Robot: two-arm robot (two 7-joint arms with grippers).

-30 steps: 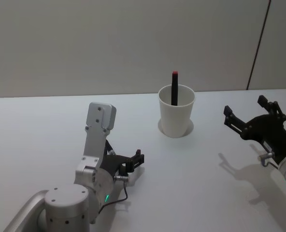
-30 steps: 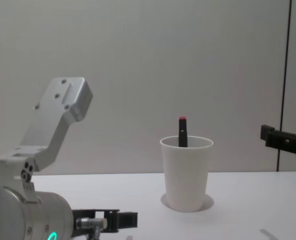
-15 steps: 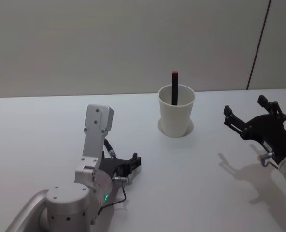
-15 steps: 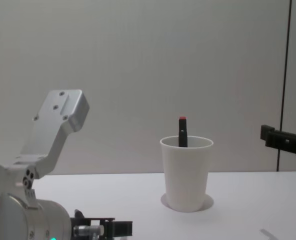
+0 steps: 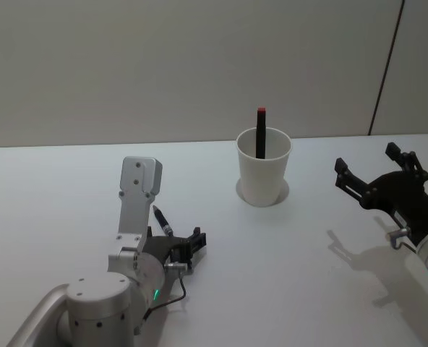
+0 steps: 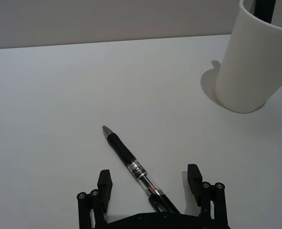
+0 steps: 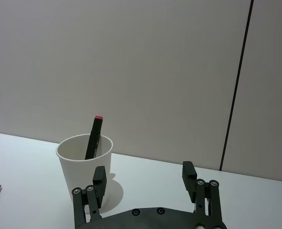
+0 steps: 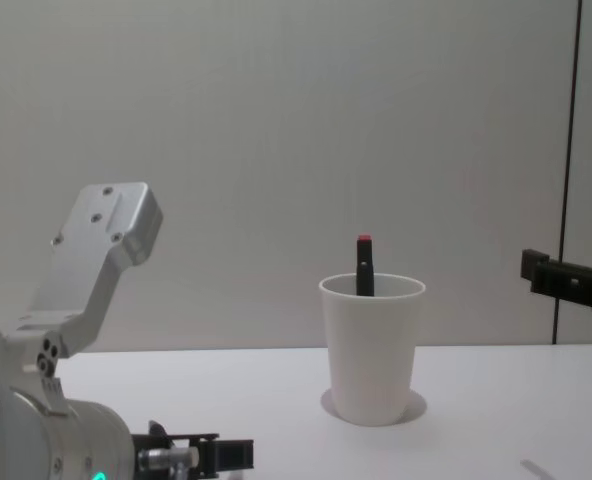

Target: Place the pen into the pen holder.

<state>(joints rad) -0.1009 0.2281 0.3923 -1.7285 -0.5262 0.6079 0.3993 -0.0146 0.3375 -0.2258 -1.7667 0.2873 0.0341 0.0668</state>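
Smooth white counter (image 5: pixel 69 188) meets a grey wall (image 5: pixel 127 65). The left claw (image 6: pixel 149 174), spread, flanks a pen (image 6: pixel 126 157) lying flat; the right claw (image 5: pixel 367 163), spread, hovers right of the cup (image 5: pixel 263 177).

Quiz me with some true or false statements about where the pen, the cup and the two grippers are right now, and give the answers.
1. The pen lies flat on the table. True.
2. The left gripper is shut on the pen. False: its fingers stand open, one on each side of the pen.
3. The pen holder has tipped onto its side. False: it stands upright on the table.
4. A red-capped marker stands inside the pen holder. True.
5. The right gripper carries a pen. False: it is open and empty, off to the right of the pen holder.
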